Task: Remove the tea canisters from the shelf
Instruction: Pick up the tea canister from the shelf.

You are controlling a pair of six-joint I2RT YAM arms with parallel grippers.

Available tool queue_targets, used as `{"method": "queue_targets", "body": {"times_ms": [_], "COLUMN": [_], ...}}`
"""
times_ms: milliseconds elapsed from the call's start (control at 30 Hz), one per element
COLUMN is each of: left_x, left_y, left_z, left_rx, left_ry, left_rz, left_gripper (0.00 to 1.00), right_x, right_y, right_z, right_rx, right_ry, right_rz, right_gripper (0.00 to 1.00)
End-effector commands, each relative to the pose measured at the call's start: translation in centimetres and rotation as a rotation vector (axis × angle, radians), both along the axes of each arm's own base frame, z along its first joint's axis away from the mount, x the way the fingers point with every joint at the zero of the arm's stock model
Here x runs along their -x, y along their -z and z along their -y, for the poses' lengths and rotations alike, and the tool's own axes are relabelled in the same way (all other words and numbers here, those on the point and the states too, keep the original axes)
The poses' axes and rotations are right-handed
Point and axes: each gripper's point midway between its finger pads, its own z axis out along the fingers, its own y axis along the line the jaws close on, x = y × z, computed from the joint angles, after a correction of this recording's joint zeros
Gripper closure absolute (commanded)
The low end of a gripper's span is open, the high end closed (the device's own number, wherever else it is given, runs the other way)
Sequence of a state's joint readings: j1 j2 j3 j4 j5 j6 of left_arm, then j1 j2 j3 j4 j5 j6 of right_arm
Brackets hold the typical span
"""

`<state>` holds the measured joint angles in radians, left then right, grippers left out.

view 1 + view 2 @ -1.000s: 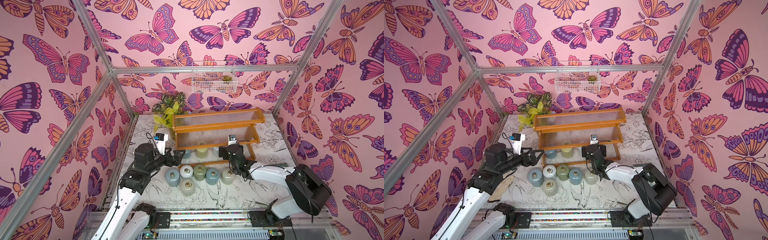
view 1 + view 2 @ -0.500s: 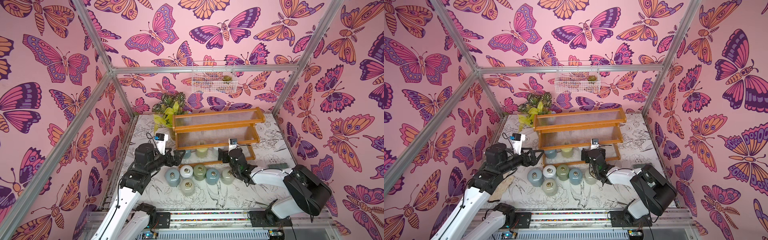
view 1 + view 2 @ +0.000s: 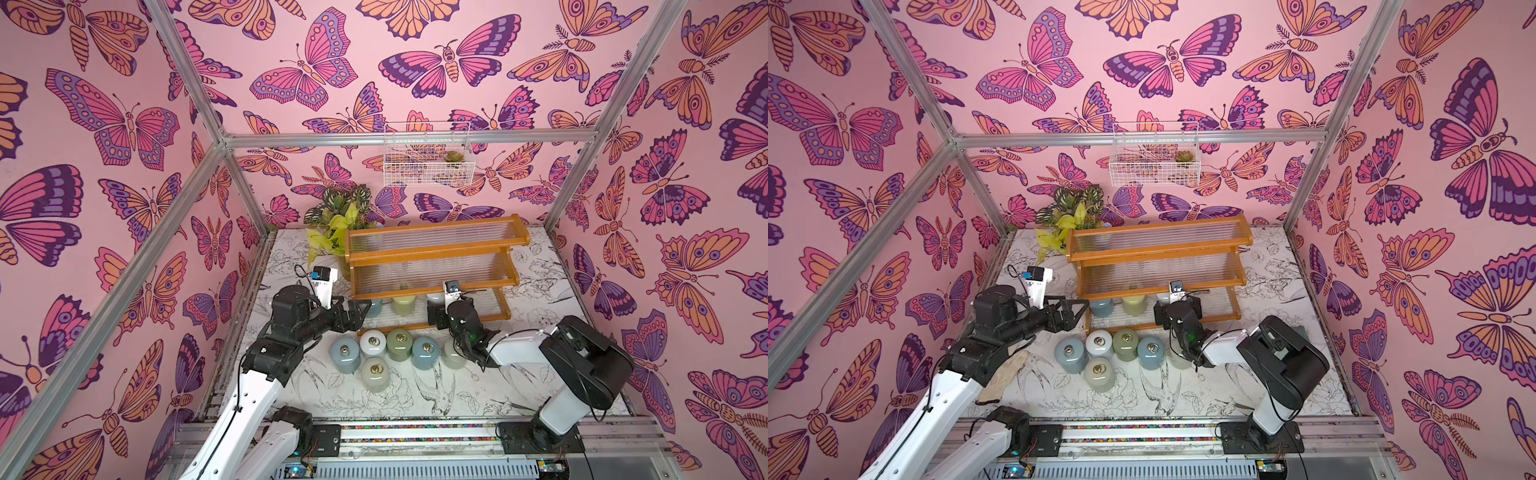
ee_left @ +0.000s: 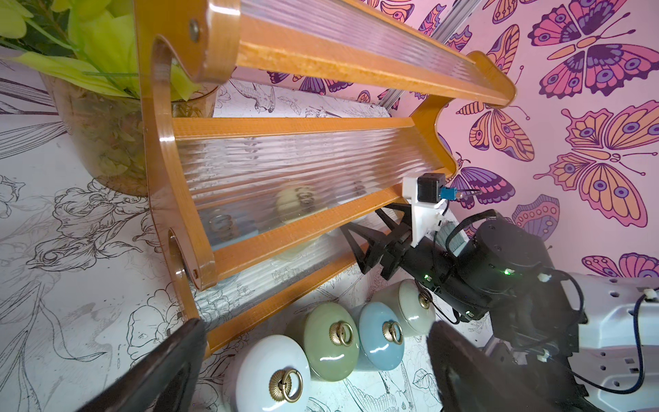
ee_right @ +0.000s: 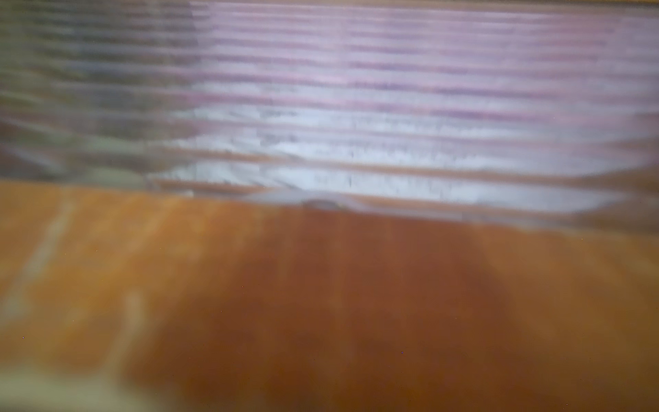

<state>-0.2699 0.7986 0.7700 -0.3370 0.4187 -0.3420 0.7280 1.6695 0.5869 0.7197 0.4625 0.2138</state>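
The wooden shelf (image 3: 432,266) (image 3: 1158,266) keeps three tea canisters on its bottom tier: pale blue (image 3: 374,305), cream (image 3: 402,304) and white (image 3: 435,296). Several more stand on the table in front, among them white (image 4: 272,374), green (image 4: 331,342) and blue (image 4: 379,335). My left gripper (image 3: 357,309) (image 4: 313,356) hangs open by the shelf's left end, holding nothing. My right gripper (image 3: 434,313) (image 4: 367,242) is open, its fingers reaching under the middle rail beside the white canister. The right wrist view is a blur of wood rail (image 5: 321,303) and ribbed panel.
A potted plant (image 3: 332,224) stands at the shelf's back left corner. A white wire basket (image 3: 428,156) hangs on the back wall. Metal frame posts and butterfly walls close in the table on three sides.
My right gripper has slid left along the bottom tier towards the white canister. The left arm has stayed still.
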Motion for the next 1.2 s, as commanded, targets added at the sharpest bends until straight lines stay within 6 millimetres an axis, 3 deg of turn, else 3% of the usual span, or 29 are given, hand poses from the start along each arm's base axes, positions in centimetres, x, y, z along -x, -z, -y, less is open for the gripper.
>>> {"method": "queue_targets", "body": {"times_ms": [0, 467, 733, 900, 1167], "left_x": [0.0, -0.1, -0.2, -0.2, -0.2], "left_y": [-0.1, 0.2, 0.3, 0.5, 0.5], "left_z": [0.1, 0.0, 0.0, -0.1, -0.1], "left_rx": [-0.003, -0.014, -0.017, -0.020, -0.021], "left_ry": [0.007, 0.001, -0.002, -0.005, -0.006], "left_rz": [0.015, 0.010, 0.009, 0.005, 0.005], "left_gripper": [0.00, 0.00, 0.00, 0.00, 0.00], "right_x": [-1.0, -2.5, -2.4, -2.3, -1.9], "right_y": [-1.3, 0.1, 0.5, -0.2, -1.9], "right_z": [-0.9, -1.8, -1.6, -1.6, -0.9], "right_rx": [0.014, 0.074, 0.075, 0.057, 0.035], "right_ry": [-0.013, -0.003, 0.003, -0.001, 0.012], "right_rz": [0.051, 0.021, 0.019, 0.046, 0.082], "right_gripper": [0.01, 0.00, 0.16, 0.35, 0.45]}}
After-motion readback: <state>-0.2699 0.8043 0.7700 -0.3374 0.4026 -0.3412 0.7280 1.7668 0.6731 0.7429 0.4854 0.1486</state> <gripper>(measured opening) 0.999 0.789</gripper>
